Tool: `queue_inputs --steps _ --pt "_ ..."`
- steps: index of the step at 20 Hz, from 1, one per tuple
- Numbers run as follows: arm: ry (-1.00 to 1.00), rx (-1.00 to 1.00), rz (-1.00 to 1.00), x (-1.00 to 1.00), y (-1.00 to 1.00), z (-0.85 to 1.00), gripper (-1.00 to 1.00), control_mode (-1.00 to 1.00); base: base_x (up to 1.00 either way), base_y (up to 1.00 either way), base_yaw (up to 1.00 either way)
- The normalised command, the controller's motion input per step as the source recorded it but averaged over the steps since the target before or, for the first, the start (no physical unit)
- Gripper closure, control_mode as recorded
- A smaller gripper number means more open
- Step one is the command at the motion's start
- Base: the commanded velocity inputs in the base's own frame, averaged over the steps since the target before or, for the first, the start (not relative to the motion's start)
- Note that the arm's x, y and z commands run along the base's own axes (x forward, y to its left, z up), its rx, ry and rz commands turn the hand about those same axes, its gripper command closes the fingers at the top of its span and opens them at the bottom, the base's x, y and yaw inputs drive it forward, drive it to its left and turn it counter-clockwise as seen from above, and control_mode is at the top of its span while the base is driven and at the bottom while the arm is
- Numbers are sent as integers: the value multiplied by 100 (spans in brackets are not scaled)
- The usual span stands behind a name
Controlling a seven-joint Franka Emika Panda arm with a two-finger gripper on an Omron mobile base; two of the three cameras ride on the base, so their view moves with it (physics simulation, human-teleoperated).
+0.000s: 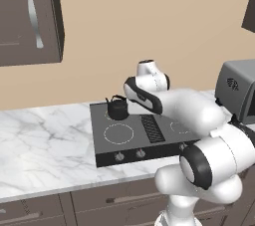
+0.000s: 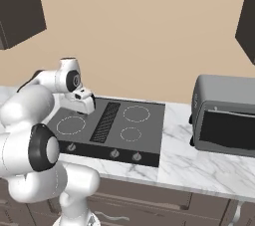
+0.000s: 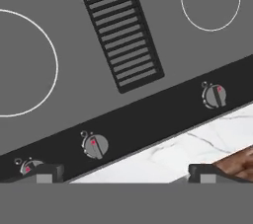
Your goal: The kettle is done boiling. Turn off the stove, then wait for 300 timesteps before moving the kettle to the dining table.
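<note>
The small black kettle point(image 1: 117, 108) stands upright on the rear left burner of the dark stove point(image 1: 130, 143). My gripper point(image 2: 85, 107) hangs above the cooktop's left half, beside the ribbed vent strip point(image 2: 105, 120), apart from the kettle. In the hand view the gripper point(image 3: 126, 174) looks down on the stove's front band. Its fingertips point(image 3: 47, 173) stand wide apart with nothing between them, so it is open. Three knobs lie below it: one point(image 3: 94, 145) near the left tip, one point(image 3: 215, 94) farther right, one point(image 3: 28, 166) partly behind the left fingertip.
A grey toaster oven point(image 2: 226, 120) sits on the marble counter point(image 2: 184, 163) right of the stove. Dark wall cabinets point(image 1: 30, 16) hang above the counter's left side. Bare marble point(image 1: 45, 145) stretches left of the cooktop. Drawer fronts point(image 1: 114, 197) run below the counter.
</note>
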Motion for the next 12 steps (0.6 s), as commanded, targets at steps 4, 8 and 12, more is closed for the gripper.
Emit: queue_inputs --steps 4,8,12 --pt "0 1 13 25 -7 1 -100 -100 0 0 0" --pt "0 2 13 28 -4 5 -100 -100 0 0 0" --pt "-1 3 14 30 -2 0 -100 -100 0 0 0"
